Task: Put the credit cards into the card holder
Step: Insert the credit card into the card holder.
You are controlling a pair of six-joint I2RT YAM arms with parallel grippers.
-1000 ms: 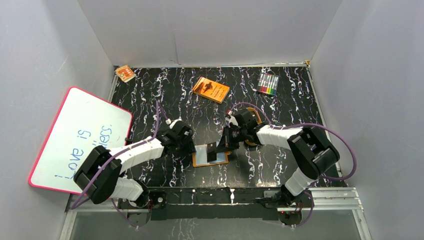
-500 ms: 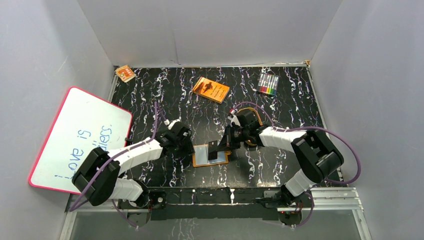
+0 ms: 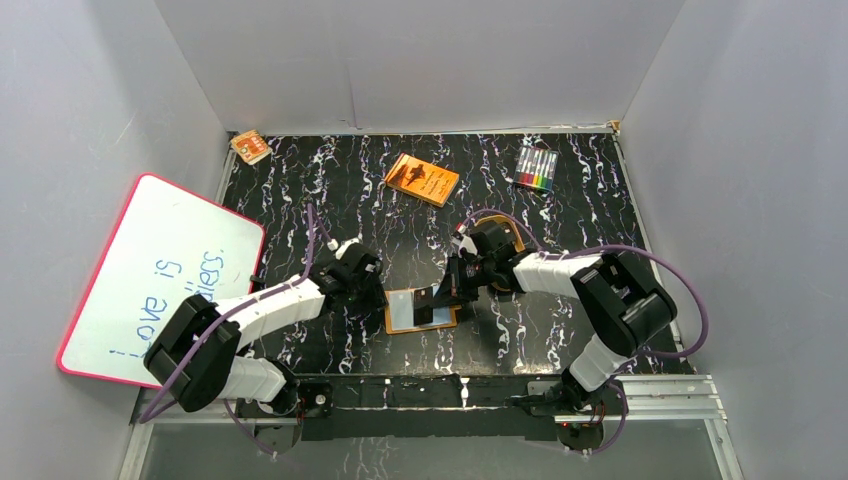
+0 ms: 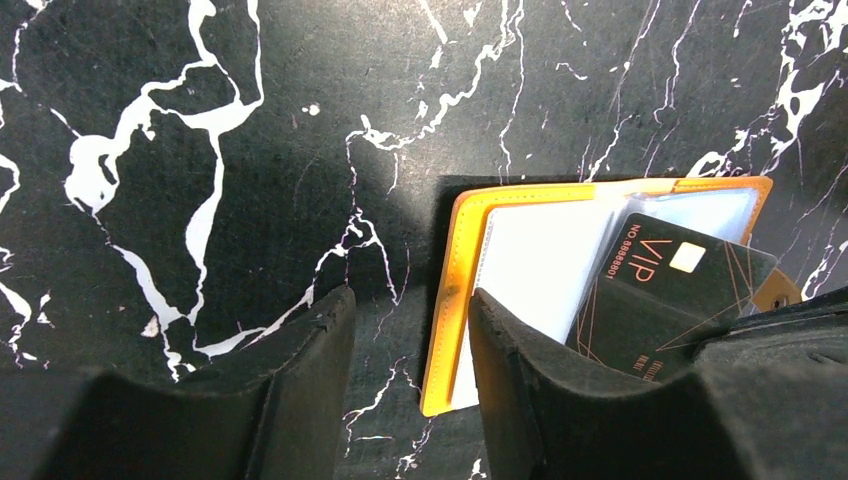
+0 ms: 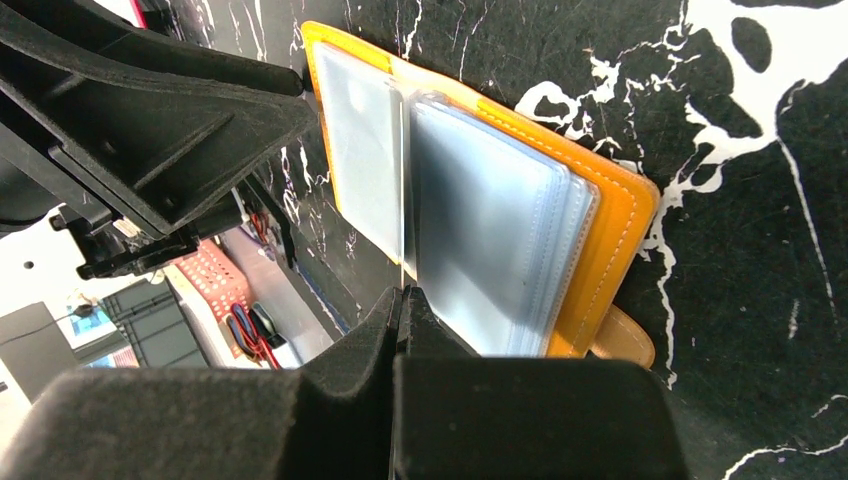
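The card holder (image 3: 405,318) lies open on the table, orange outside with pale blue-grey pockets (image 5: 490,220). My right gripper (image 5: 403,292) is shut on a black credit card, seen edge-on there. In the top view the card (image 3: 430,302) slants over the wallet's middle, just left of the gripper (image 3: 450,290). In the left wrist view it is a black VIP card (image 4: 670,290) with its lower edge among the clear pockets. My left gripper (image 4: 410,330) is open at the wallet's left edge (image 4: 450,290). Its right finger (image 4: 520,370) rests over the left leaf.
An orange book (image 3: 422,179) and a pack of coloured markers (image 3: 536,168) lie at the back. A small orange box (image 3: 250,146) sits in the back left corner. A pink-framed whiteboard (image 3: 160,275) leans at the left.
My right gripper has shifted slightly with the card, which now sits a little lower over the wallet. The left arm has hardly moved.
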